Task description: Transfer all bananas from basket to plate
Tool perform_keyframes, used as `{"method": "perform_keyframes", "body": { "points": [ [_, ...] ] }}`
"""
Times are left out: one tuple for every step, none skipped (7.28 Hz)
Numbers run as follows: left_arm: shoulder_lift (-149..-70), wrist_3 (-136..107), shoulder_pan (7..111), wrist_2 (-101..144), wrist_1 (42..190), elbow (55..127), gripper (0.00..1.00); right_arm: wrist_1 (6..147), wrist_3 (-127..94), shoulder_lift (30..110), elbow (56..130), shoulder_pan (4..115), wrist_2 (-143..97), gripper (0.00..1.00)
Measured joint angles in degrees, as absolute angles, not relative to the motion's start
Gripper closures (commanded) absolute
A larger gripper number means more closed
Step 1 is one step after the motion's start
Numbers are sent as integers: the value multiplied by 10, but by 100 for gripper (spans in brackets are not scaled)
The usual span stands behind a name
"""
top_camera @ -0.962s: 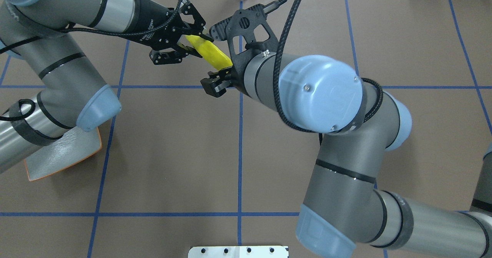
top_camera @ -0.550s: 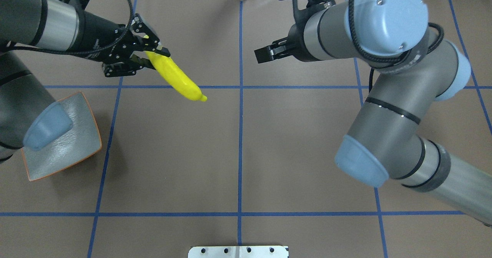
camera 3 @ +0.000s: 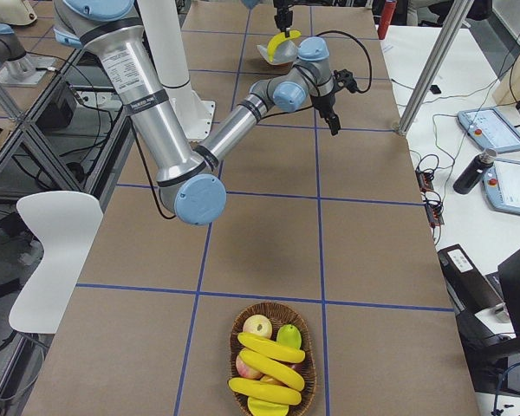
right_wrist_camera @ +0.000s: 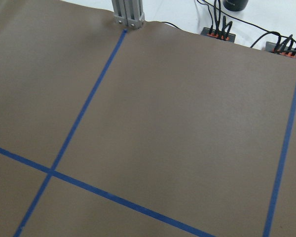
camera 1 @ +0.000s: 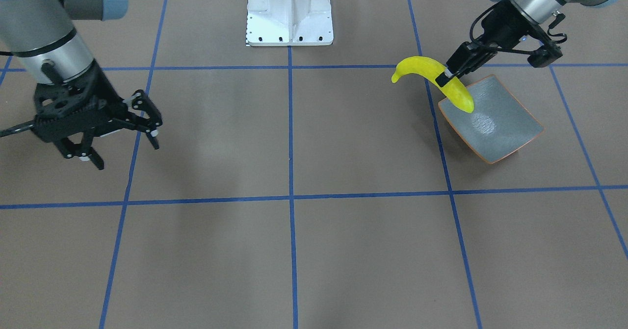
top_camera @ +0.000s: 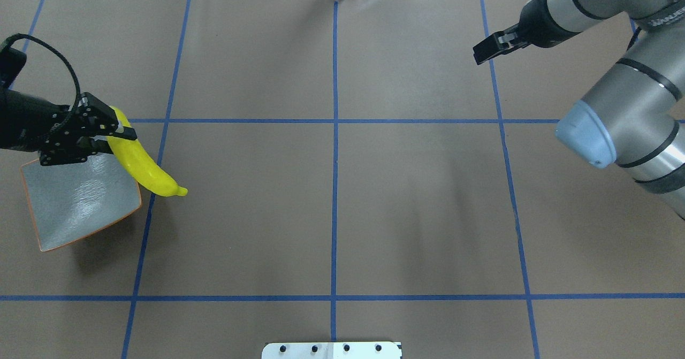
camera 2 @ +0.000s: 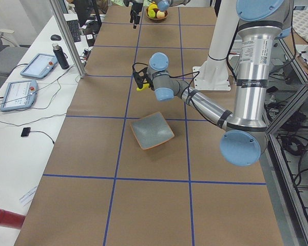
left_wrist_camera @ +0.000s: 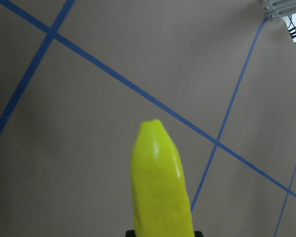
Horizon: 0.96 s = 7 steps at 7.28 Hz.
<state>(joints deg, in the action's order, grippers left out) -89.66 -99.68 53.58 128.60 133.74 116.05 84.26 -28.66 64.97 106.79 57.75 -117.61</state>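
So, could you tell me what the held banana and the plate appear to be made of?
The banana: probably plastic, matte; uniformly bright yellow with soft highlights. The plate: likely glazed ceramic, possibly melamine; its blue-grey surface reflects light, and it has a thin orange rim.

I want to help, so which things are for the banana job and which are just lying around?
For the job: held banana in the left tool, plate, basket, basket bananas.
Just lying about: apple, tablets, black bottle.
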Motion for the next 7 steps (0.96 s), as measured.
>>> {"method": "perform_keyframes", "body": {
  "points": [
    [-863, -966, 549, 1287, 1355, 1150, 100, 843, -234, 667, 1054, 607, -1203, 0],
    [-838, -921, 567, 1295, 1376, 1126, 100, 843, -183, 681, 1036, 637, -1228, 0],
    [-826, -877, 587, 1312, 1396, 1093, 100, 844, -133, 697, 1022, 662, -1241, 0],
    [-823, -847, 600, 1328, 1414, 1063, 82, 843, -93, 710, 1013, 682, -1246, 0],
    [-824, -833, 606, 1336, 1425, 1041, 63, 843, -69, 717, 1007, 694, -1248, 0],
    [-828, -828, 607, 1339, 1432, 1029, 62, 842, -59, 719, 1005, 699, -1248, 0],
    [-830, -826, 607, 1340, 1439, 1019, 61, 842, -55, 720, 1004, 701, -1248, 0]
  ]
}}
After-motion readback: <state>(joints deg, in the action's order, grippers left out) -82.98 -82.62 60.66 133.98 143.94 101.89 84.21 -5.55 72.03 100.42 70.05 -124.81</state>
